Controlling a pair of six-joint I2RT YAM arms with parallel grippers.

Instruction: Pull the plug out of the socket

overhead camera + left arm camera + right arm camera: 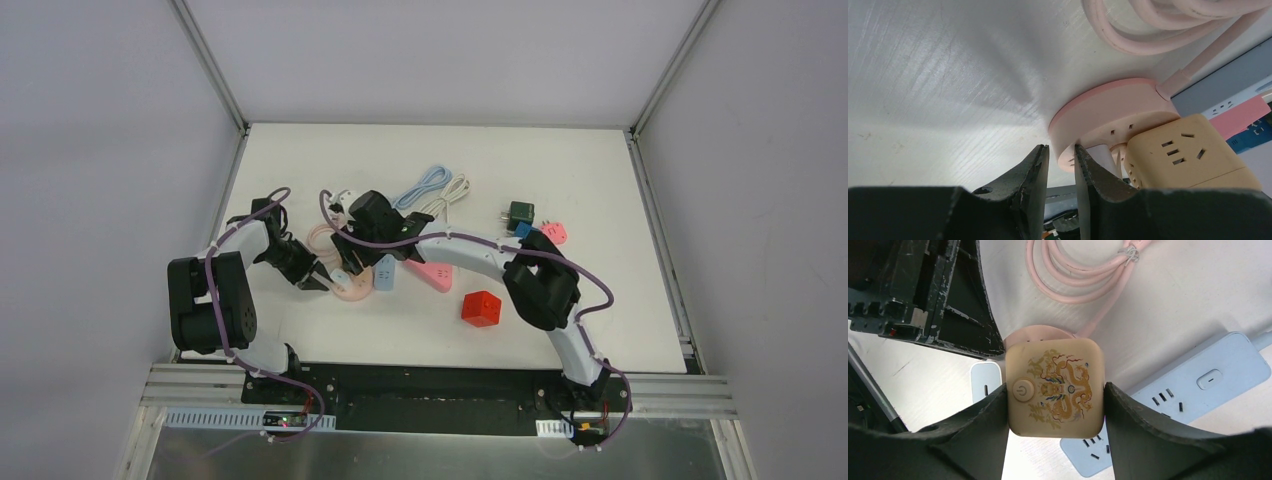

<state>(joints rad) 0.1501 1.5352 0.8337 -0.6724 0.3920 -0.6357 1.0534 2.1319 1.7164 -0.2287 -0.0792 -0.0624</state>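
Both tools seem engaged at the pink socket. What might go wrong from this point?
1. The left tool pinches only the thin rim of the pink round socket; that hold may slip, so the socket lifts with the plug.
2. The right tool clamps the yellow cube plug by its smooth sides; a tilted pull could jam it.
3. The blue power strip lies close by and may get knocked.

No words, brands or numbers were legible. The cream cube plug [1054, 386] bore a power symbol on its round button [1020, 389], beside a dragon emblem. The blue power strip [1188, 365] carried a short dash on its switch [1210, 379].
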